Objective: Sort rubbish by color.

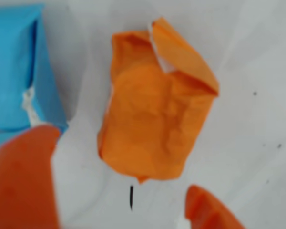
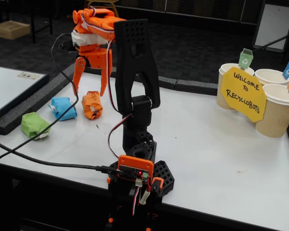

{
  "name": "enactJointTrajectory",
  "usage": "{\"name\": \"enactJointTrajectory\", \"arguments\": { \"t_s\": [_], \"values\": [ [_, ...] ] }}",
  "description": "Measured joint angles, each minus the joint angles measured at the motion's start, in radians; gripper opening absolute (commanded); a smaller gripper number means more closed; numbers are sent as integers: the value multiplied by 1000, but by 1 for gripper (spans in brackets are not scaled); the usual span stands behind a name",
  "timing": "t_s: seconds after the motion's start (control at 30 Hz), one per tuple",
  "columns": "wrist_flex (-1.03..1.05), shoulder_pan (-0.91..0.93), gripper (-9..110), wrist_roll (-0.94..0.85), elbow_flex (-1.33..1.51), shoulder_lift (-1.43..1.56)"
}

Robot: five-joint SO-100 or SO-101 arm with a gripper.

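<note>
White surface (image 2: 221, 159) in what looks like a dark hall, black carpet behind it. Nearest in the fixed view is the arm's black base with an orange board, lower centre. Further back, upper left of the frame, the orange two-finger claw (image 2: 90, 76) hangs part open and holding nothing, right over the crumpled orange paper wad (image 2: 92, 105). In the wrist view that wad (image 1: 155, 107) fills the centre with one finger at the lower left edge and the other at lower right.

What I'd worry about: the crumpled blue paper wad (image 2: 64, 108) sits just beside the orange one, so the left finger could clip it or drag it along on the way down. Paper's squishy too, so it might slip out.

The crumpled green paper wad (image 2: 34, 125) is further left, apart from the others. The beige paper cups with little flags (image 2: 274, 108) and a yellow "Welcome to Recyclobots" sign (image 2: 243, 94) are way over at the right, with nothing lying between except the arm itself.
</note>
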Motion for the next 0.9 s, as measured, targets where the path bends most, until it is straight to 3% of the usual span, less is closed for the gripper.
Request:
{"name": "enactJointTrajectory", "arguments": {
  "t_s": [0.63, 0.9],
  "values": [
    [-77, 98, 22, -34, 0, -101],
    [-91, 98, 16, -34, 0, -127]
  ]
}}
